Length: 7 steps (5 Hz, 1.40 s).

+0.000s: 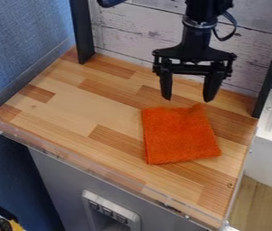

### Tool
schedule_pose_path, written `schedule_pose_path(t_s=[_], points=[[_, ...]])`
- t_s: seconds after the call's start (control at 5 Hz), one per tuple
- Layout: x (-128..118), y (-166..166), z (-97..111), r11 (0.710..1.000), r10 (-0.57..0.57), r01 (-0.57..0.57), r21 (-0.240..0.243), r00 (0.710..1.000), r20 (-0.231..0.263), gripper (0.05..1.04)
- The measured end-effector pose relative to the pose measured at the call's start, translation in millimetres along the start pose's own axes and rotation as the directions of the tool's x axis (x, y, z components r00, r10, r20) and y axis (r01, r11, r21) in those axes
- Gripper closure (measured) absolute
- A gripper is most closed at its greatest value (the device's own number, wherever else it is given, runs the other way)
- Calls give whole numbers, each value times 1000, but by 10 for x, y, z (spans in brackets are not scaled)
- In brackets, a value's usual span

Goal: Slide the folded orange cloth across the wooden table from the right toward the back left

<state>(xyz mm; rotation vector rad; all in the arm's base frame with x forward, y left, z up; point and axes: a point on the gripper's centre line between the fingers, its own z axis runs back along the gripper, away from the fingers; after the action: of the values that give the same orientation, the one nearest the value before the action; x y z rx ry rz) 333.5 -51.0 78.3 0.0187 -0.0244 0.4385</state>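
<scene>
Room beside orange cloth (179,136); black posts (82,31) behind, transparent rim (101,173) in front.

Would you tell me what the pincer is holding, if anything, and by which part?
Nothing is held; the open pincer hangs near the orange cloth.

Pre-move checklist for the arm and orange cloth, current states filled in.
- Gripper open: ok, fingers spread.
- Nothing between fingers: ok.
- Orange cloth wholly on the wooden worktop: ok.
- Cloth perfectly flat: not ok, far corner looks slightly raised.
- Gripper centred over cloth: not ok, appears nearer its far edge.
- Fingertip height above worktop: cannot tell from this angle.
</scene>
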Motion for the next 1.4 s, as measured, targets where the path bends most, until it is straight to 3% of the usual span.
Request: schedule_pose_path(t_s=[0.4,0.8,1.0,1.2,1.4], points=[[-171,-9,-43,999,48,-48,-1,998,-28,119],[-256,-68,-151,997,70,-70,-18,997,-18,696],[-267,-71,-254,997,74,-74,-27,997,-14,917],[-273,-105,-404,998,67,-68,-19,997,-25,1015],[-252,-145,-492,999,50,-50,-16,998,-30,1021]])
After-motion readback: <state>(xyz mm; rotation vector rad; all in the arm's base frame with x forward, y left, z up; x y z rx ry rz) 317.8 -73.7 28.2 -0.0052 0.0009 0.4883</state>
